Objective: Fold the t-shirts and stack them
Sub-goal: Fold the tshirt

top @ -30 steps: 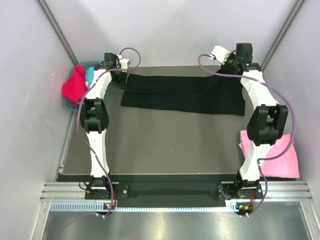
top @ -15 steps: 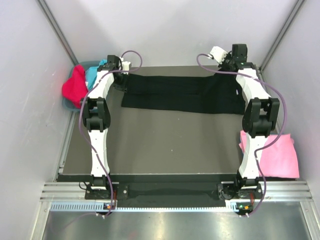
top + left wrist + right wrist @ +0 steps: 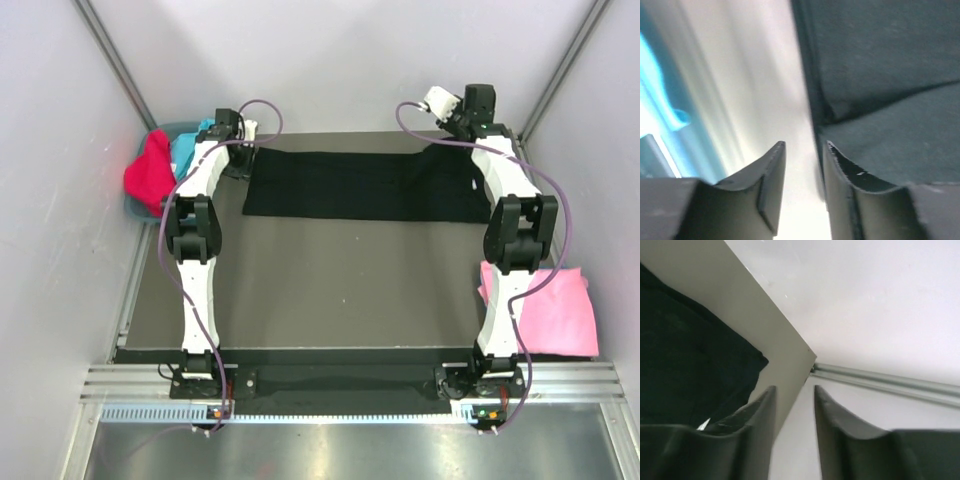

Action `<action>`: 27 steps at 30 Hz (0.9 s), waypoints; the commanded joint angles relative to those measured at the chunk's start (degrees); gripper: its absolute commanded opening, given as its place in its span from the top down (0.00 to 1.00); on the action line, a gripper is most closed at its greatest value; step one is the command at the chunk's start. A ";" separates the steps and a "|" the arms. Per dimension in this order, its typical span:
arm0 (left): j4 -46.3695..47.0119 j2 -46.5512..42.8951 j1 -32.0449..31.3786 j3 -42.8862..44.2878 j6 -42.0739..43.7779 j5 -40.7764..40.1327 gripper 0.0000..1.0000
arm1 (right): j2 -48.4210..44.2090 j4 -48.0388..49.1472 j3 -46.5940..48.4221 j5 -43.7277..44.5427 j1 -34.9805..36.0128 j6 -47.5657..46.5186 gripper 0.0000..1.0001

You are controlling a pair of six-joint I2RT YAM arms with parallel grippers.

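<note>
Black t-shirt (image 3: 360, 187) lies as a long band across the far surface (image 3: 330, 290). Left hand (image 3: 805, 147) and right hand (image 3: 794, 390) sit at its far corners, each slightly spread, holding nothing. Fold seems half-made; next, both must pinch an edge evenly.

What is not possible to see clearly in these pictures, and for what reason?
1. Turquoise tee: top view, mostly hidden by the red tee and the left arm.
2. Pink tee: top view, one side covered by the right arm.
3. Black tee: both wrist views cut it off at the frame edge; from above no print can be made out.
</note>
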 commanded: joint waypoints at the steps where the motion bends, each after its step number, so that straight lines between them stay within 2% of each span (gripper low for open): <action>1: 5.35 -5.58 -0.59 1.16 -0.37 -5.33 0.57 | -2.16 3.29 -0.33 4.01 -0.42 1.80 0.61; 2: 5.96 -6.30 -0.77 1.25 -0.63 -4.72 0.55 | -3.21 2.85 -0.59 4.00 -0.50 2.33 0.53; 5: 6.94 -7.71 -2.00 1.60 0.67 -0.60 0.56 | -3.23 2.32 -0.68 2.86 0.28 3.65 0.48; 14: 2.01 -4.99 -6.39 -4.97 2.71 8.37 0.60 | 5.11 -6.46 7.31 0.05 1.96 7.69 0.48; 16: 1.84 -4.29 -6.39 -5.52 2.35 8.73 0.59 | 6.09 -7.34 7.58 -1.52 1.96 8.57 0.48; 21: 1.66 -2.70 -6.22 -5.60 2.35 7.06 0.58 | 12.41 -11.65 16.09 -11.37 3.27 13.14 0.47; 27: 1.05 -2.61 -5.87 -8.67 1.56 5.57 0.58 | 16.98 -8.49 17.60 -15.06 6.61 13.50 0.47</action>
